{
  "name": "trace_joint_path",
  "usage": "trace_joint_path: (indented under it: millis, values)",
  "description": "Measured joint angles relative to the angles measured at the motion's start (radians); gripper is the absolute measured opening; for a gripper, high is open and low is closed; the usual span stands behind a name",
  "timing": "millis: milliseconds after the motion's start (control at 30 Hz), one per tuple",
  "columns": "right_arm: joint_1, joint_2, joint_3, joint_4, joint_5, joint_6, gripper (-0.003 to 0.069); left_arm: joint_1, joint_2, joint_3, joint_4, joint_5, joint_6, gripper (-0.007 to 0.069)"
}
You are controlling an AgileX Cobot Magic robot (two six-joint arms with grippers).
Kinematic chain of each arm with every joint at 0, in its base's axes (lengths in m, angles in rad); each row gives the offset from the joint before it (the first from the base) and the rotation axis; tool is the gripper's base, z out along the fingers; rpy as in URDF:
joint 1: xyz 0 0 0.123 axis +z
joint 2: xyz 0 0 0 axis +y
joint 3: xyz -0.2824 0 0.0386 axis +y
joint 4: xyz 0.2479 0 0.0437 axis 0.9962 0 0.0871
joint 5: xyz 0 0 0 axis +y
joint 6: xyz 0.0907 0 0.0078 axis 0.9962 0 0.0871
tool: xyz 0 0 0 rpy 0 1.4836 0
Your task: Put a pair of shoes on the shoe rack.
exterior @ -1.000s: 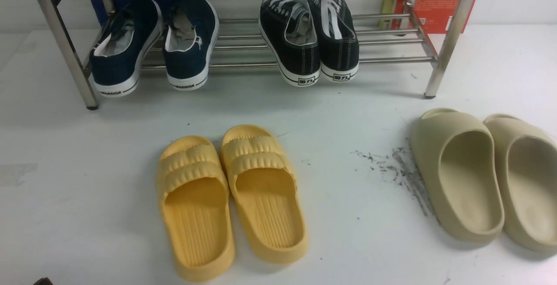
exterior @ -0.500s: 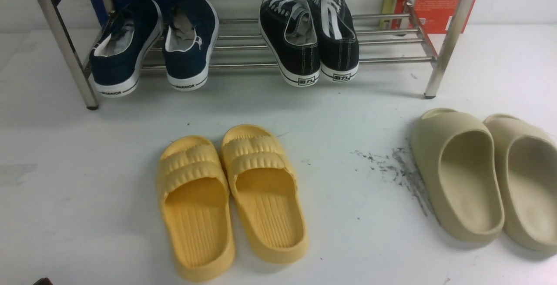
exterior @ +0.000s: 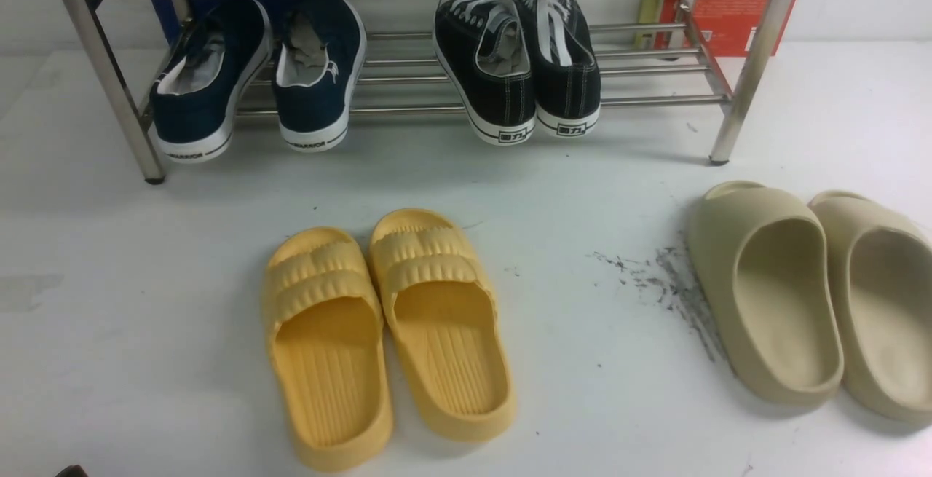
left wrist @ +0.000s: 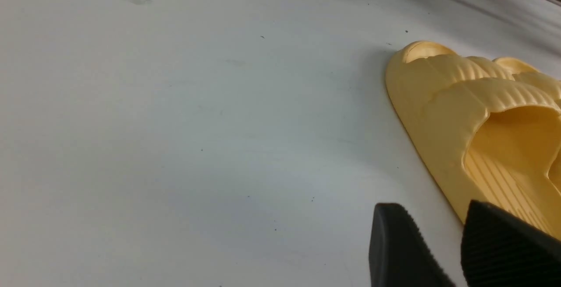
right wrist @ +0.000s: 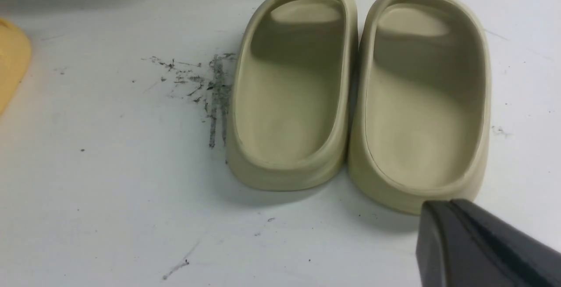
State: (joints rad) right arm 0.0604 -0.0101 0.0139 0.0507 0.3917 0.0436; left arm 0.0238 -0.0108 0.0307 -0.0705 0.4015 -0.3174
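Front and left wrist views share yellow slides (exterior: 442,324).

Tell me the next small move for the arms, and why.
Probably just keep both arms back and leave the shoes alone: the black sneakers already sit side by side on the lower tier of the shoe rack, heels toward the robot, and the left gripper holds nothing, so placing looks done.

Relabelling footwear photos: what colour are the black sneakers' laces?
White, clearest in the front view.
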Motion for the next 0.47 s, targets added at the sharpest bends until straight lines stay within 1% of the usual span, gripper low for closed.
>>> trace_joint_path:
  millis: [467]
  values:
    - [0.0,0.0,0.0,0.0,0.0,0.0,0.0031,0.0,0.0,0.0,0.0,0.0,0.0,0.0238]
